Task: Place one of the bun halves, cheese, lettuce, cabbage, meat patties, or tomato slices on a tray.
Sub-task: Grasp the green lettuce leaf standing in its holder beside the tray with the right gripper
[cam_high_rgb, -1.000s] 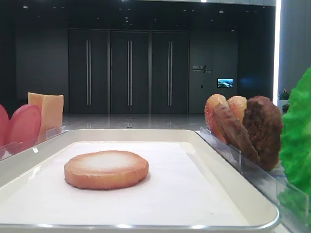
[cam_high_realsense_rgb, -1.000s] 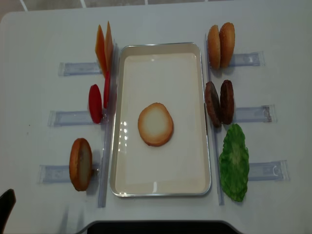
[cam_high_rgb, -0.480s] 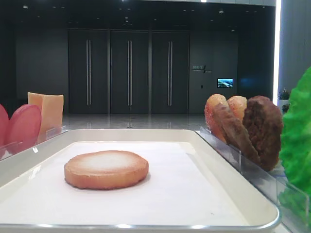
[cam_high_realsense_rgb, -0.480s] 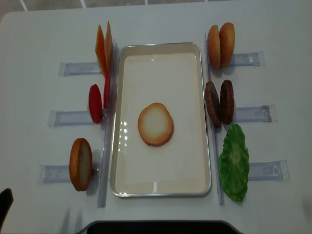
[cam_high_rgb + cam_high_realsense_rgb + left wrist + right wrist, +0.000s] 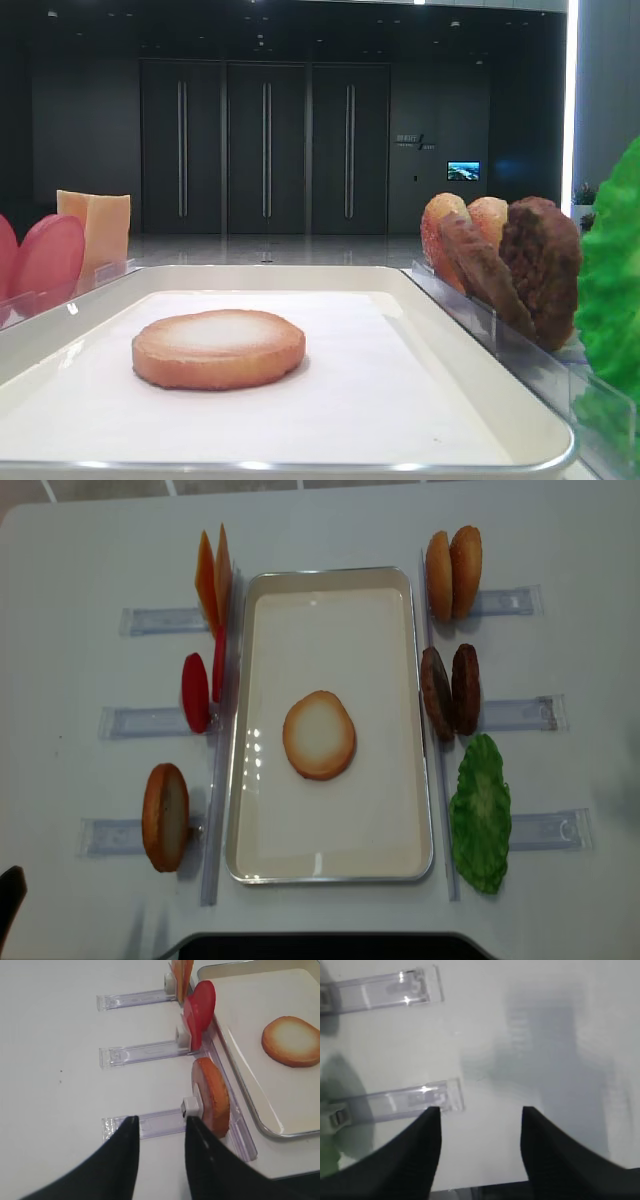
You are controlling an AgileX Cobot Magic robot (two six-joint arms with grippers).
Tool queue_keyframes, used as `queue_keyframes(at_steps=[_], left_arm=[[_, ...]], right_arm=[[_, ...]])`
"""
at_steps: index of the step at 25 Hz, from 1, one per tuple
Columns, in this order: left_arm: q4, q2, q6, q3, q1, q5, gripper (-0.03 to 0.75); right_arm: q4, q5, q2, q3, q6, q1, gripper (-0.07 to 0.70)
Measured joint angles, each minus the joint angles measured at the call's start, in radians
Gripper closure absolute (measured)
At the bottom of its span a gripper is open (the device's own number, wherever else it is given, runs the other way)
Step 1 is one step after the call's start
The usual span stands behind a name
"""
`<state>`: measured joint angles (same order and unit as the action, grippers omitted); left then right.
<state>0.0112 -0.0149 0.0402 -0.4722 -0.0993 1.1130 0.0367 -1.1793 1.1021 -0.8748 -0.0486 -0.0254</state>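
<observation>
One bun half lies flat in the middle of the cream tray. Another bun half stands on edge in the near left holder, just ahead and right of my left gripper, which is open and empty. Tomato slices and cheese stand along the tray's left side. Two bun halves, meat patties and lettuce line its right side. My right gripper hangs open over bare table near a holder's end.
Clear plastic holders stick out sideways from both long sides of the tray; two of them lie left of the right gripper. A dark edge runs along the table's near side.
The left gripper's jaws have narrowed, and its dark tip still shows in the overhead view's bottom-left corner. The food and the tray have not moved.
</observation>
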Motion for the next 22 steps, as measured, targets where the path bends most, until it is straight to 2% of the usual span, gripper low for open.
queue_keyframes(at_steps=[3,8,11,16,22], left_arm=[[0.0,0.0,0.0,0.0,0.0,0.0,0.475],[0.0,0.0,0.0,0.0,0.0,0.0,0.491],[0.0,0.0,0.0,0.0,0.0,0.0,0.506],[0.0,0.0,0.0,0.0,0.0,0.0,0.521],[0.0,0.0,0.0,0.0,0.0,0.0,0.559]], right_arm=[[0.019,-0.008,0.018,0.0,-0.1,0.133,0.282],[-0.026,-0.002,0.091,-0.042,-0.388,0.5,0.282],[-0.053,-0.002,0.158,-0.11,-0.488,0.635,0.282],[-0.054,0.005,0.237,-0.168,-0.555,0.724,0.282],[-0.066,0.011,0.304,-0.143,-0.561,0.735,0.282]])
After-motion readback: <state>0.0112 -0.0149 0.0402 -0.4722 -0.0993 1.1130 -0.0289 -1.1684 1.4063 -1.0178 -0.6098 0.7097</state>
